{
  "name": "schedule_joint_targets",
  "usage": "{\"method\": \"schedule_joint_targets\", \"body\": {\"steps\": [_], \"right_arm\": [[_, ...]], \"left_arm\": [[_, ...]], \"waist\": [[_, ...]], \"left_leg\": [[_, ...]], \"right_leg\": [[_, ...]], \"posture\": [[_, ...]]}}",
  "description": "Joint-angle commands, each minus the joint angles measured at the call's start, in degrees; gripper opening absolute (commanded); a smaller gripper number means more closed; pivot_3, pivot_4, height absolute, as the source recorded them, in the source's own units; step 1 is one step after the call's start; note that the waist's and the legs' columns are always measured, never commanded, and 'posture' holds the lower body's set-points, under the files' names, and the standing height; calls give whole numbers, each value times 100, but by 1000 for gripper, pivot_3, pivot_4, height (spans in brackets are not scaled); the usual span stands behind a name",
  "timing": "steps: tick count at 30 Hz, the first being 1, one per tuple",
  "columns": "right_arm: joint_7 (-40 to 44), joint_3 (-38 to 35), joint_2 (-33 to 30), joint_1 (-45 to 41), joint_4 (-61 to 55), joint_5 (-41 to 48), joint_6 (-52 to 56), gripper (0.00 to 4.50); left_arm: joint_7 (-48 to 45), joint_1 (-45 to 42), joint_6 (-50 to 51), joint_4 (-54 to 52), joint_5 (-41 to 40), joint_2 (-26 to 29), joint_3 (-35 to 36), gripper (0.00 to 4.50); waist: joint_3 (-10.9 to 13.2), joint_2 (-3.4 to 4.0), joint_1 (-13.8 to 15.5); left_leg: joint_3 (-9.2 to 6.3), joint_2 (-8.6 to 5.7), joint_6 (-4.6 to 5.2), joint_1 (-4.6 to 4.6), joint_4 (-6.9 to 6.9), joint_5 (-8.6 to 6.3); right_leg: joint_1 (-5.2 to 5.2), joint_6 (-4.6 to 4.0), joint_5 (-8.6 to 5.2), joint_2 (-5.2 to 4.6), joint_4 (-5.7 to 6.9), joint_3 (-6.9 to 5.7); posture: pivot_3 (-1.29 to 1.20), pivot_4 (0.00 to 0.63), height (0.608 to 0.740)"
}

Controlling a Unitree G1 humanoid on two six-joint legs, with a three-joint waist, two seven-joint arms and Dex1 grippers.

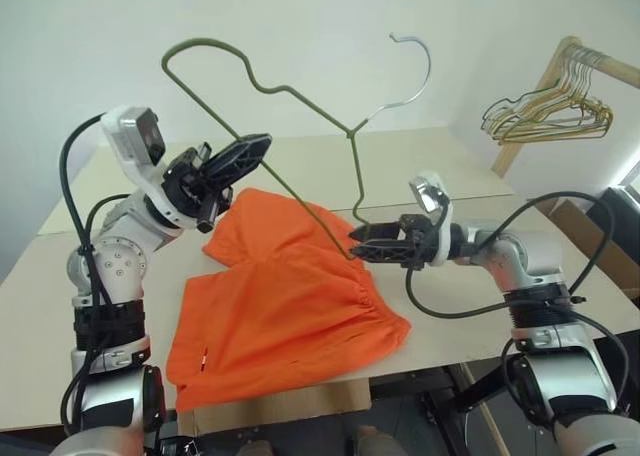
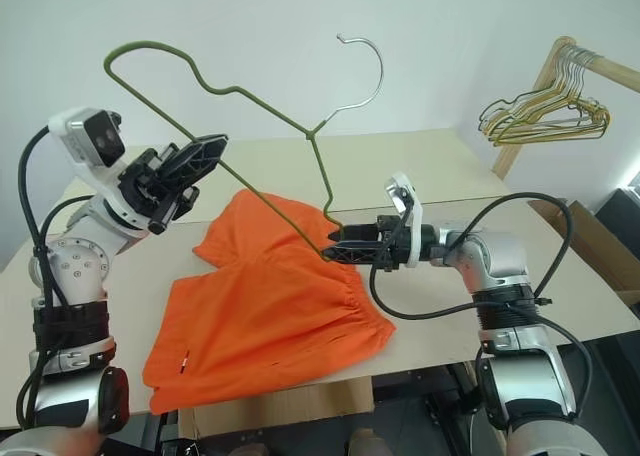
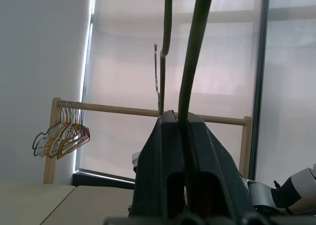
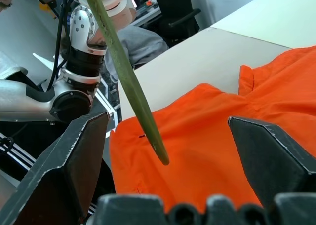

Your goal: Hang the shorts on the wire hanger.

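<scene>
A pale, matte desk [image 1: 440,166] stands against a plain white wall; at upper right a wooden rail [image 1: 600,66] carries a bunch of thin golden hangers [image 1: 545,111]. The soft orange shorts [image 1: 285,306], waistband gathered, lie flat at centre. The left hand [image 1: 235,161] is clamped on the olive wire hanger [image 1: 300,96], held aloft. The right hand [image 1: 362,242] gapes wide around its lower wire end.

A pale desk [image 1: 300,156] stands before a white wall [image 1: 300,26]; beside it, a wooden rail [image 1: 585,61] carries bunched wire hangers [image 1: 545,111].
</scene>
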Motion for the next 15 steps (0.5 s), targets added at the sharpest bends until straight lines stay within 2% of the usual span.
{"method": "schedule_joint_targets", "body": {"steps": [1, 4, 7, 15], "right_arm": [[88, -8, 7, -103, -233, 64, -46, 4482], [132, 49, -8, -106, -248, 62, -29, 4482], [147, 78, 10, -108, -249, 65, -48, 3905], [89, 121, 90, -137, -188, 22, -119, 1405]], "left_arm": [[17, -125, -107, -57, 42, -37, 3, 0], [36, -93, -104, -71, 51, -90, 4, 0], [54, -46, -128, -105, 75, -136, 0, 0], [15, -86, -77, 58, 117, -99, 20, 0]], "waist": [[0, 0, -5], [0, 0, -16], [0, 0, -25], [0, 0, -18]], "left_leg": [[-1, 0, 0, 0, 0, 0], [-3, 1, 0, 1, 0, 0], [-4, 1, 0, 3, 0, 0], [-6, 0, 0, 2, 0, 0]], "right_leg": [[-1, 0, 0, 1, 1, 0], [-1, -1, 0, 2, 3, -3], [-1, -1, 0, 2, 5, -3], [-1, -1, 0, 2, 4, -3]], "posture": [[-30, 0, 740], [-28, 0, 740], [-28, 0, 740], [-23, 0, 740]]}}
